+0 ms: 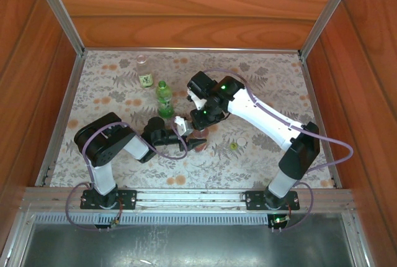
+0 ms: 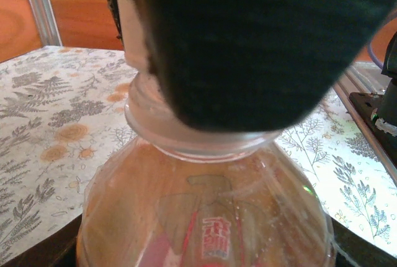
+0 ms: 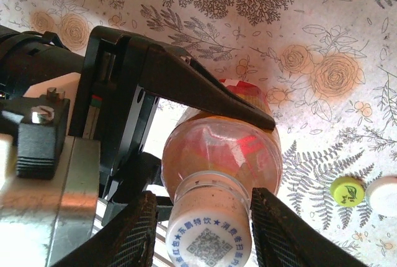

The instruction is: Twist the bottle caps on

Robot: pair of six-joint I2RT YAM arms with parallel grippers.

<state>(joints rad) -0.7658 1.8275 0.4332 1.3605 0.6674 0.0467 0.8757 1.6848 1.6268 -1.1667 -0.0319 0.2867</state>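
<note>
Right wrist view: right gripper (image 3: 205, 200) straddles white cap (image 3: 208, 239), grip unclear; left gripper (image 1: 195, 143), from nine o'clock, clamps amber bottle (image 3: 223, 149). Squeeze centred, then twist.

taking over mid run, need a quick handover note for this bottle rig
Left claw: shut on the amber bottle, gripping its body.
Right claw: fingers flank the white cap on that bottle's neck; grip unclear.
Yellow-green cap and loose white cap lie together on the table; green bottle and clear labelled bottle stand farther back.
Done: amber's cap seated, tightness unknown.
Left: finish it, then probably cap the other two.
</note>
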